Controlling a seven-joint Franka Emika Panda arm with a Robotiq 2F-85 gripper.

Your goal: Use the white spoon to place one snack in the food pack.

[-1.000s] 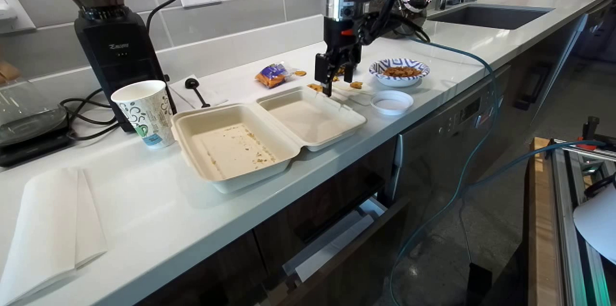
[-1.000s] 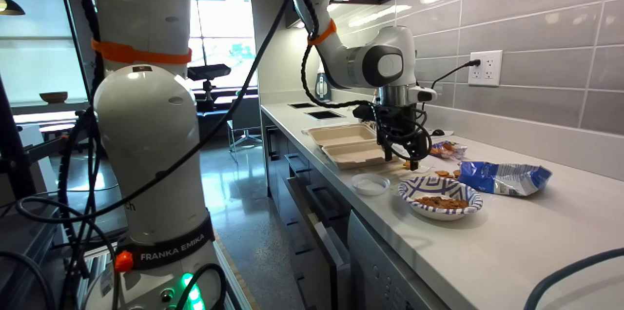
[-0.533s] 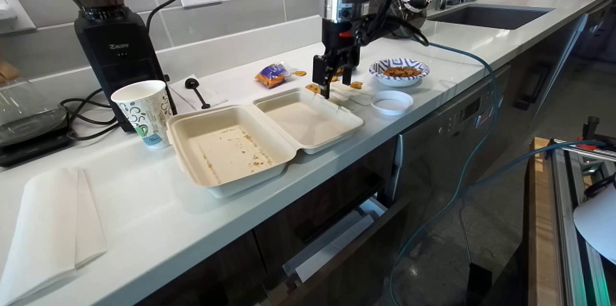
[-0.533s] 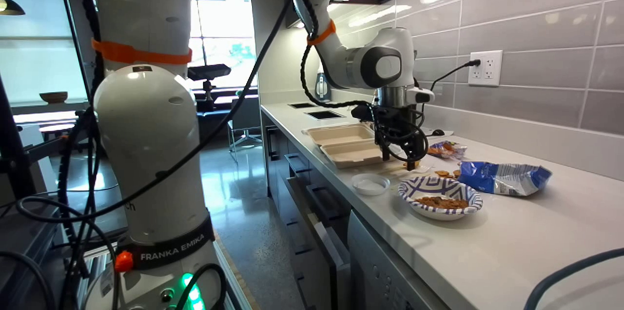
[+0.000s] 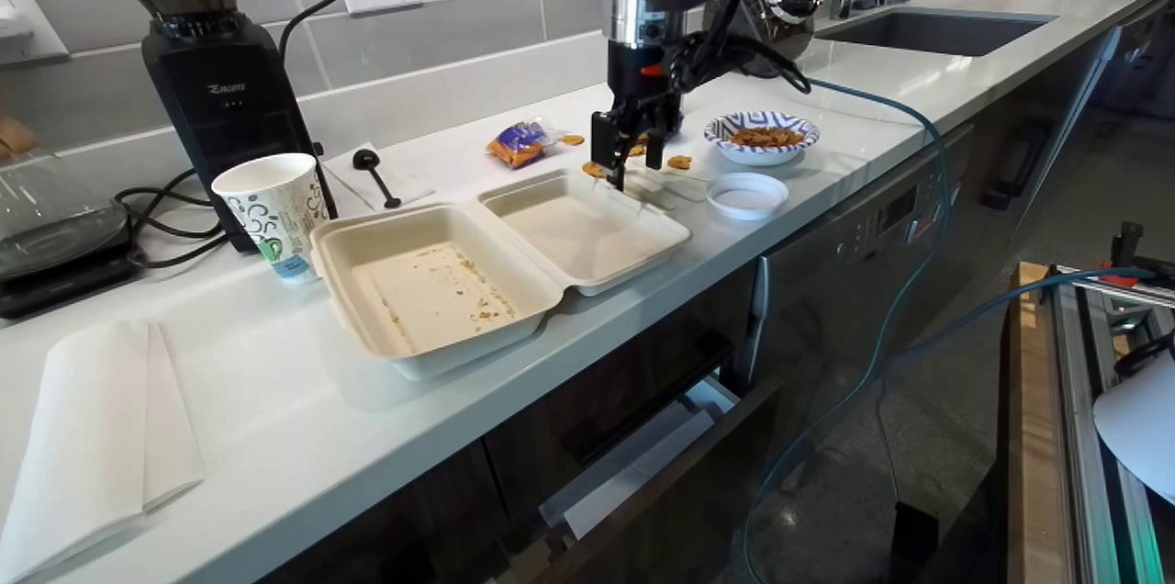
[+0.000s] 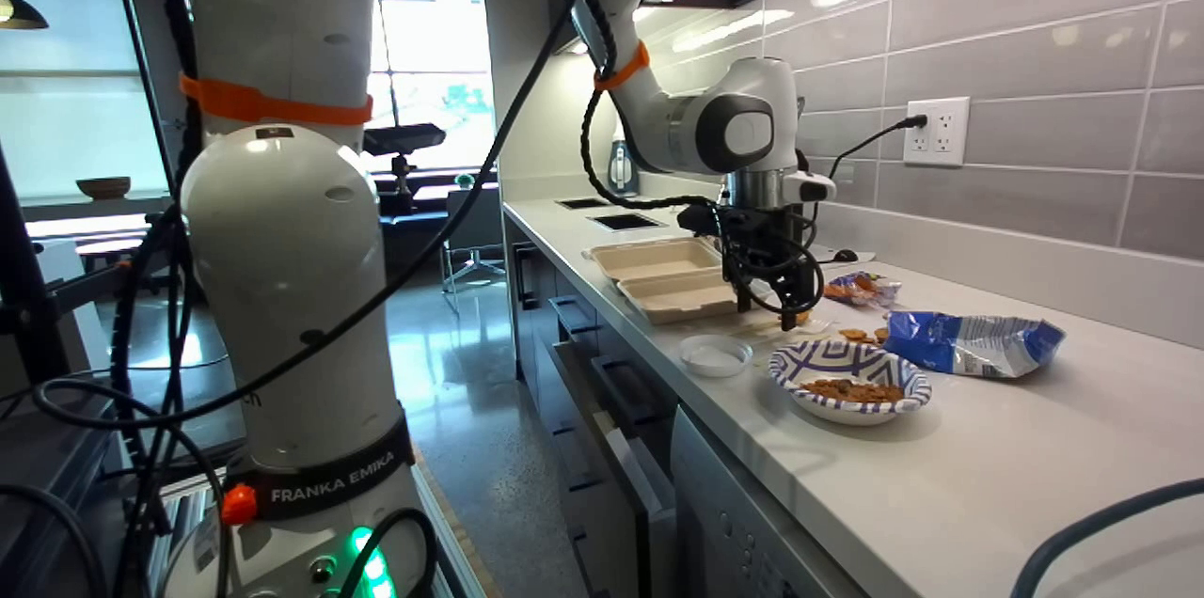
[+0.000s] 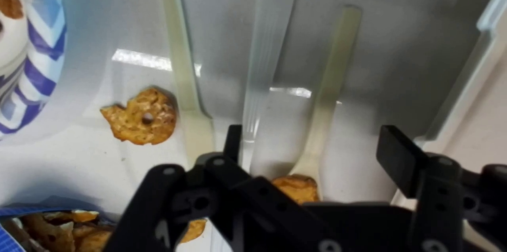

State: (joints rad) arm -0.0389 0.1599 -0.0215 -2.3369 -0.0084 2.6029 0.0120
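My gripper (image 7: pixel 313 139) stands open over several pale utensils, as the wrist view shows. Between its fingers lies a cream-white spoon (image 7: pixel 317 129); an orange-brown snack piece (image 7: pixel 298 188) rests on its broad end, partly covered by the gripper. Left of it is a whiter handle (image 7: pixel 269 46) whose head is hidden, so which is the white spoon I cannot tell for sure. In both exterior views the gripper (image 5: pixel 635 173) hangs low at the edge of the opened beige food pack (image 5: pixel 592 235); crumbs dot the deeper half. The right finger (image 7: pixel 400 157) is close to that edge; contact is unclear.
Loose snack pieces (image 7: pixel 144 117) lie beside a cream utensil (image 7: pixel 183 65). A patterned bowl (image 5: pixel 757 157), white dish (image 5: pixel 748 198), wrapped packet (image 5: pixel 520 144) and blue bag (image 6: pixel 974 344) surround the spot. A paper cup (image 5: pixel 280 217) and black scoop (image 5: pixel 370 163) stand beyond the food pack.
My gripper has moved slightly toward the food pack. The pack itself has shifted a little the same way along the counter. The utensils' surroundings look unchanged.
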